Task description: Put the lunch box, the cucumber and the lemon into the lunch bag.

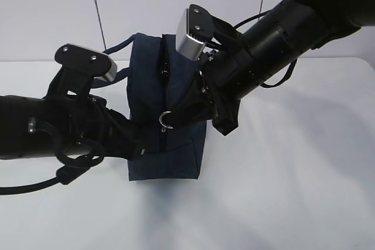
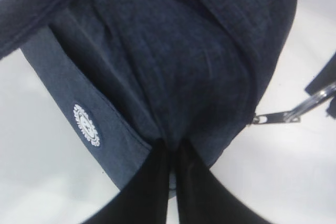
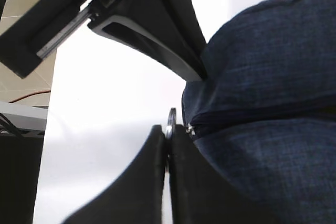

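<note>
the left end effector [image 2: 170,148] is pinching the lunch bag [image 1: 167,115] fabric on the surface [image 1: 293,174] while the right end effector [image 3: 168,135] is clamping its ring pull [image 1: 165,119], risking fabric slipping.

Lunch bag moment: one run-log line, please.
left tool: pinching lunch bag fabric | right tool: shut on zipper ring pull | table: white

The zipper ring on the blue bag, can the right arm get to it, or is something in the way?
Yes, it looks that way. The right gripper is already shut on the metal ring pull of the lunch bag, with nothing between them. The left gripper pinches the bag's fabric on the other side, clear of the ring.
</note>
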`<state>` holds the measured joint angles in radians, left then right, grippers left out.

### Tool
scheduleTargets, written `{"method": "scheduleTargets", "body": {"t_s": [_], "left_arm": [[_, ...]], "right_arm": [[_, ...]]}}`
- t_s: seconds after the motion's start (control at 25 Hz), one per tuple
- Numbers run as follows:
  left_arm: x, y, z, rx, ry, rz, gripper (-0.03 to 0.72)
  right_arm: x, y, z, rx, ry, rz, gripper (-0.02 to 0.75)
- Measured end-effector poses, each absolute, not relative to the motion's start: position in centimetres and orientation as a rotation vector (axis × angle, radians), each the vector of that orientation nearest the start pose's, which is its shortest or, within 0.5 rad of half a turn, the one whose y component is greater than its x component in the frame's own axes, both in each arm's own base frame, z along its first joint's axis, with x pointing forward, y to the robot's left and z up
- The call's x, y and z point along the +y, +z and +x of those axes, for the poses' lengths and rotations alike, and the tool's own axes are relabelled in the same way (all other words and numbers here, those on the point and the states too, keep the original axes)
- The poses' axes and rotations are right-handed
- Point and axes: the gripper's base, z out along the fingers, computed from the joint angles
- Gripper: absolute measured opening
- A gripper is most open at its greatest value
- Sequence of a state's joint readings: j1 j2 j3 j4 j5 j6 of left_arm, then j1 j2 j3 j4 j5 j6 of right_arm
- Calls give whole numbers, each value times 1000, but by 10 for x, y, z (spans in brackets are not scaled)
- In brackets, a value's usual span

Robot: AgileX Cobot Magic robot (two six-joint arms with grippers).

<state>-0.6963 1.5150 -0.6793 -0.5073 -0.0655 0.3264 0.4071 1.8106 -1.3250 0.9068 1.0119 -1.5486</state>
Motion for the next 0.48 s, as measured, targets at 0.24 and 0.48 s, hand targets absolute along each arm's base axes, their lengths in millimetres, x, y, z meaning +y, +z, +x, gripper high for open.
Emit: {"method": "scheduleTargets", "body": {"t_s": [0.24,0.48], "left_arm": [[-185,194,225,2229,-426,572,-3],[-185,194,225,2233,-427,574,-3]], "right_arm": [[202,250,316,1797,768,-1692,-13],[203,260,319,1790,750,-1670,-13]]}}
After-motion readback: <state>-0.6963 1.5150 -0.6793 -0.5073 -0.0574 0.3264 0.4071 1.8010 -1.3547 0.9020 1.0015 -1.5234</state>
